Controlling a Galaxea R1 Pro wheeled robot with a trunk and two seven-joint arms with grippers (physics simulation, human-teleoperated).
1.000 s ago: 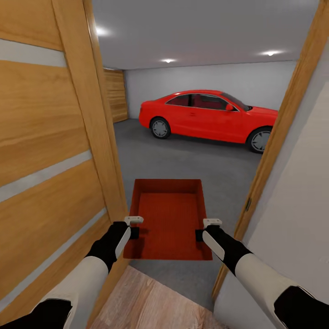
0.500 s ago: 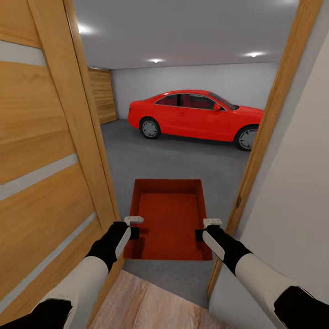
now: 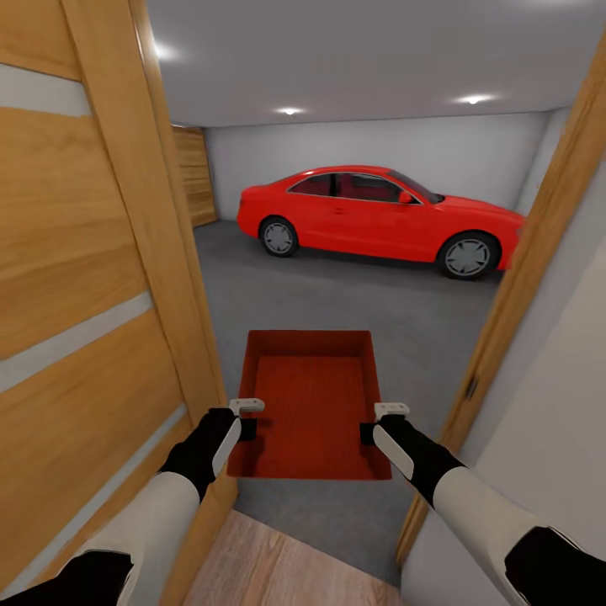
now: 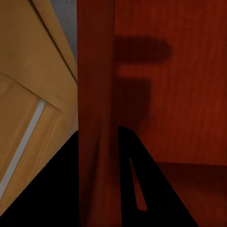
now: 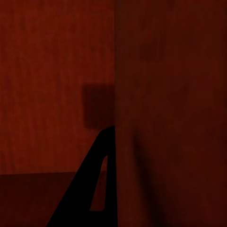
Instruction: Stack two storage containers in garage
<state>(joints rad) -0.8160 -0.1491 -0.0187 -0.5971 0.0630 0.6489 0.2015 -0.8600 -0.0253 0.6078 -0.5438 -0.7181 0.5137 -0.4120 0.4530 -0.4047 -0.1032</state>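
Both grippers, left (image 3: 244, 418) and right (image 3: 380, 422), clamp one container (image 3: 310, 404) in the garage doorway; next, drive through.

Left gripper (image 3: 245, 418), right gripper (image 3: 370, 422) clamped, both arms extended forward.

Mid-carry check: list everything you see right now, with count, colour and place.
storage container: one, red-orange, held between both grippers in the doorway
car: one, red, parked by the far wall
door: one, wood-panelled, open at left
door frame: one, wood, at right
garage floor: dark grey
ceiling lights: three, white
wood-plank flooring: light, underfoot
left gripper: on the container's left wall
right gripper: on its right wall
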